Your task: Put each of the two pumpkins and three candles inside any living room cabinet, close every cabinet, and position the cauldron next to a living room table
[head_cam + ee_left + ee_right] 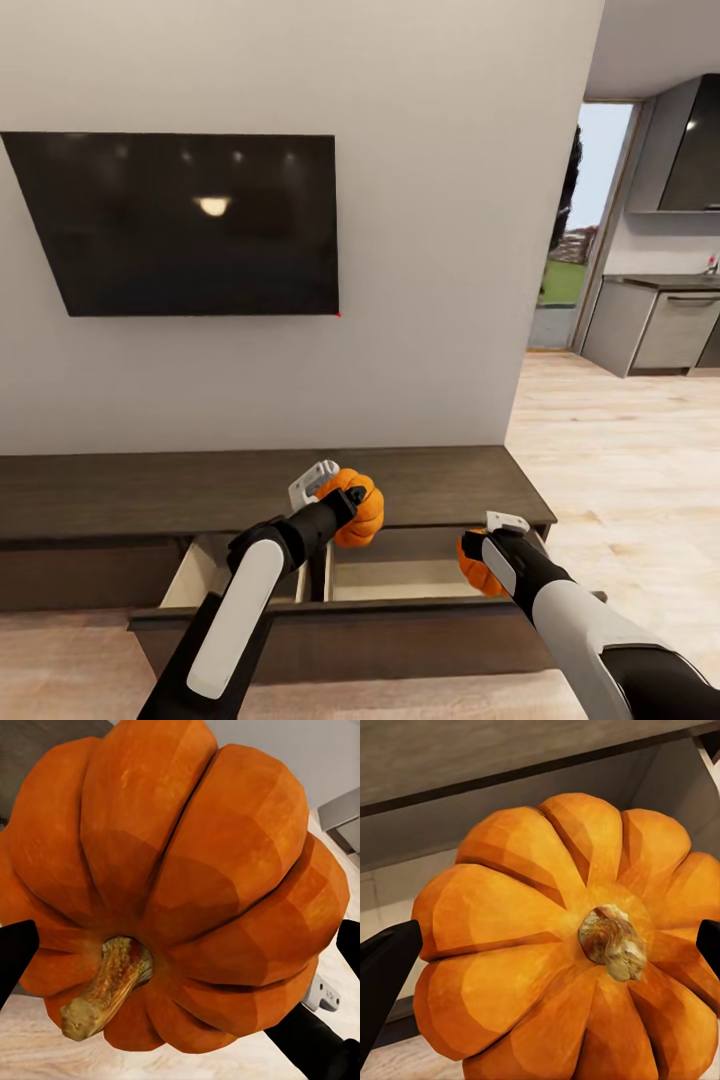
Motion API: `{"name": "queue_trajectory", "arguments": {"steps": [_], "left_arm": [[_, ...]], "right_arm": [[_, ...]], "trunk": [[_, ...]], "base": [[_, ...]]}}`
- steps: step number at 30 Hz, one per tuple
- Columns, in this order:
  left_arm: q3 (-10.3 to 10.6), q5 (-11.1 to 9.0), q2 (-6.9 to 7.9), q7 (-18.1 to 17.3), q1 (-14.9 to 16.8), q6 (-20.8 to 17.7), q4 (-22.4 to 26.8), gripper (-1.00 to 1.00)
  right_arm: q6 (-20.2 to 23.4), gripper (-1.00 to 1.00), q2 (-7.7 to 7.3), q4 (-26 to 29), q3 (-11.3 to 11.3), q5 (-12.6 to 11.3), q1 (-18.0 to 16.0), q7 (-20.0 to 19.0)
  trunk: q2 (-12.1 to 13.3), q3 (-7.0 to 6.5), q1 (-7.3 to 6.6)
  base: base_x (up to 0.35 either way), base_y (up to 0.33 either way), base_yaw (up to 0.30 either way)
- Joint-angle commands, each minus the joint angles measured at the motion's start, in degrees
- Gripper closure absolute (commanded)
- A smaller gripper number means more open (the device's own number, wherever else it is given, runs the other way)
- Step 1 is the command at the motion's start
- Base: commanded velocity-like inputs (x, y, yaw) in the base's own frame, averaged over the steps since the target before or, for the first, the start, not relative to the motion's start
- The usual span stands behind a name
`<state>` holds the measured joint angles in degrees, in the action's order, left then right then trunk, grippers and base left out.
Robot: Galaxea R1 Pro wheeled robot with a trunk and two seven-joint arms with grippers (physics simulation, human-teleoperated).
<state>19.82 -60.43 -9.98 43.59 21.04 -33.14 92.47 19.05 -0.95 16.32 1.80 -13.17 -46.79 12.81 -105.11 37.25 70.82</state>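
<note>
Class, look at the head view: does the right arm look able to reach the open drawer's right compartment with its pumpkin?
Probably yes. The right gripper holds its pumpkin just at the open drawer, whose light compartment shows nothing in the way.

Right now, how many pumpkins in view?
2. One pumpkin sits in the left pincer above the open drawer; the other pumpkin is in the right pincer, at the drawer's right end.
</note>
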Motion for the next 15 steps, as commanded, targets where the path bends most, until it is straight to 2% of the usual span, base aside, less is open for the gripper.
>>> {"name": "queue_trajectory", "arguments": {"steps": [1, 5, 15], "left_arm": [[-0.03, -0.48, -0.01, 0.53, 0.06, 0.00, 0.08, 1.00], [-0.15, -0.48, -0.01, 0.53, 0.06, 0.00, 0.08, 1.00], [-0.15, -0.48, -0.01, 0.37, 0.06, -0.08, 0.08, 1.00]], "right_arm": [[0.28, 1.00, -0.03, 0.17, 0.22, -0.45, -0.01, 0.28], [0.28, 1.00, -0.07, 0.24, 0.25, -0.45, 0.00, 0.28], [0.28, 1.00, -0.02, 0.30, 0.31, -0.45, 0.01, 0.28]], "trunk": [[-0.45, 0.24, 0.22], [-2.05, 0.96, 1.10], [-2.05, 0.96, 1.10]], "base": [[0.000, 0.000, 0.000], [0.000, 0.000, 0.000], [0.002, 0.000, 0.000]]}}
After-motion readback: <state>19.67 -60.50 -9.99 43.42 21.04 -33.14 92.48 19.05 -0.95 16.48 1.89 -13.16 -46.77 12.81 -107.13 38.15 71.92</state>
